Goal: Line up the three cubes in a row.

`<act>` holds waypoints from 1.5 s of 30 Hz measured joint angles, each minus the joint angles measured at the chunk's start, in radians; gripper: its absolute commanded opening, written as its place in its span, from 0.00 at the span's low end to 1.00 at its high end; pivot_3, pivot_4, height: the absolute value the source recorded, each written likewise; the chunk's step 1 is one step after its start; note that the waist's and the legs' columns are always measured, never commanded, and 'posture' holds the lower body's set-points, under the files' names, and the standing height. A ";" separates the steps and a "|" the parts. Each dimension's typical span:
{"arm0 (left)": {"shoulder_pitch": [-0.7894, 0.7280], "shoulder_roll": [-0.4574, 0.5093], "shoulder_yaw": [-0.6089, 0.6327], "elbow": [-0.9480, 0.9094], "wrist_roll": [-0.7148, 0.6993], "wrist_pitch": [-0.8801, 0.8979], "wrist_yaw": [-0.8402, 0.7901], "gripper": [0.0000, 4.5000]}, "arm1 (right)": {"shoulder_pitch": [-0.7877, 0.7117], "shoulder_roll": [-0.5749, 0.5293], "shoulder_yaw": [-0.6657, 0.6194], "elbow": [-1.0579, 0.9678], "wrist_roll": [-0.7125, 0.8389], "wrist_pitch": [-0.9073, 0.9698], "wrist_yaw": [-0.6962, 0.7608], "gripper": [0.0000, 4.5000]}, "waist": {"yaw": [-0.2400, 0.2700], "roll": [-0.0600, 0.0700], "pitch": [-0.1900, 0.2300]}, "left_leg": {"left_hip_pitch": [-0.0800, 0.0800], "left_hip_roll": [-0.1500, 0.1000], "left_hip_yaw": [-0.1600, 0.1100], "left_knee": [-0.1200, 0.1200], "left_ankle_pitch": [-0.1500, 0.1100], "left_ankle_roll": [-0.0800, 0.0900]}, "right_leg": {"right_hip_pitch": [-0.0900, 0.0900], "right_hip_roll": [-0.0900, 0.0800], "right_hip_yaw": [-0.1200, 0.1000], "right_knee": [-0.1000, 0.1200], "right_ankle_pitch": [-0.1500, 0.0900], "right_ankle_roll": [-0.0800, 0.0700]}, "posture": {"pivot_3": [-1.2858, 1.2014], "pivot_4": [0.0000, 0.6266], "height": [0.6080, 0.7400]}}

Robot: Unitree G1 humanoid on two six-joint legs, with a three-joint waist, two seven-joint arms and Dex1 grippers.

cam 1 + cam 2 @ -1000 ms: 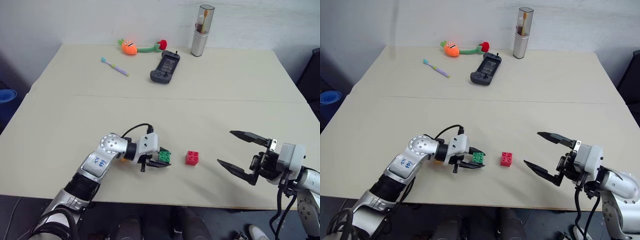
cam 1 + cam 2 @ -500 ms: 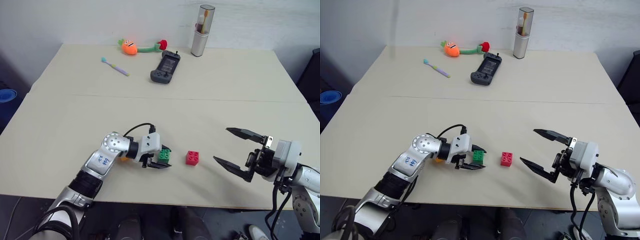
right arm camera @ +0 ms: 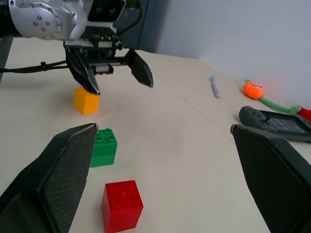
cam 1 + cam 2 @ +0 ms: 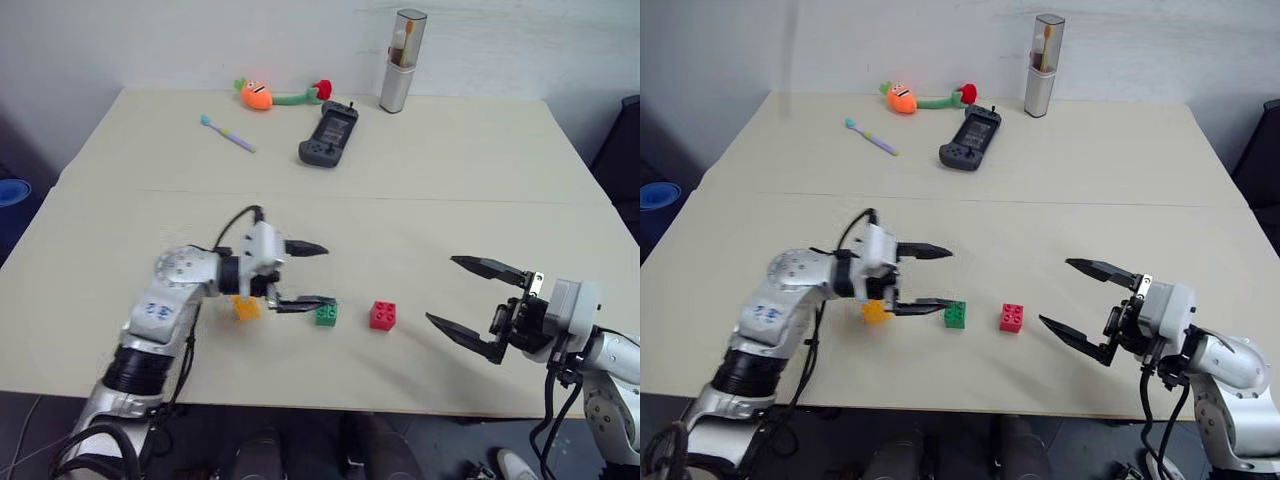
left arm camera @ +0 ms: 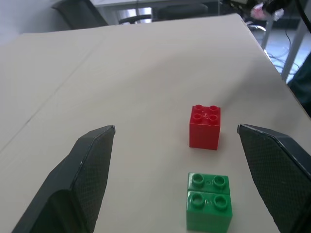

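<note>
Three cubes lie in a line near the table's front edge: yellow-orange, green and red. The gap between yellow-orange and green is wider than the one between green and red. My left gripper hangs open above the table, over the space between the yellow-orange and green cubes, and holds nothing. In the left wrist view the green cube and the red cube lie between its spread fingers. To the right of the red cube, my right gripper is wide open and empty.
A black game controller, a toothbrush, an orange plush carrot and a tall silver case sit at the back of the table. A seam runs across its middle.
My left gripper opened off the green cube, then rose and drew back to the left. This uncovered the yellow-orange cube. The green cube stays on the table. The right arm kept still.
</note>
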 measured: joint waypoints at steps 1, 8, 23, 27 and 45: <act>0.034 0.057 0.053 0.006 -0.015 0.004 -0.017 0.94 | -0.010 0.000 0.004 -0.001 0.006 0.008 0.000 1.00 | -0.008 0.000 0.000 | 0.000 0.000 0.000 0.000 0.000 0.000 | 0.000 0.000 0.000 0.000 0.000 0.000 | 0.52 0.24 1.00; 0.302 0.249 0.269 0.119 -0.030 -0.046 -0.102 0.97 | -0.074 -0.008 0.052 -0.002 0.022 0.047 0.037 1.00 | -0.013 0.000 0.000 | 0.000 0.000 -0.001 0.000 -0.002 0.003 | 0.000 -0.001 -0.001 -0.001 0.000 -0.001 | 0.52 0.24 1.00; 0.526 0.275 0.432 0.233 -0.047 -0.136 -0.112 0.97 | -0.126 0.067 0.195 0.095 -0.064 -0.068 0.132 1.00 | 0.013 0.000 0.000 | -0.002 0.000 -0.002 -0.001 -0.008 0.008 | -0.001 -0.005 -0.004 -0.002 -0.001 -0.002 | 0.52 0.24 1.00; 0.396 0.252 0.326 0.158 -0.053 -0.049 -0.084 0.97 | -0.120 0.066 0.187 0.113 -0.066 -0.077 0.136 1.00 | 0.011 0.000 0.000 | -0.002 -0.001 -0.002 -0.001 -0.007 0.008 | -0.001 -0.004 -0.003 -0.001 -0.001 -0.001 | 0.52 0.24 1.00; 0.234 0.122 0.111 0.246 0.044 -0.160 -0.081 0.33 | -0.052 0.066 0.172 0.108 -0.091 -0.115 0.064 1.00 | -0.011 0.000 0.000 | -0.001 0.000 -0.001 0.000 -0.005 0.004 | -0.001 -0.002 -0.002 0.000 -0.001 -0.001 | 0.52 0.24 1.00</act>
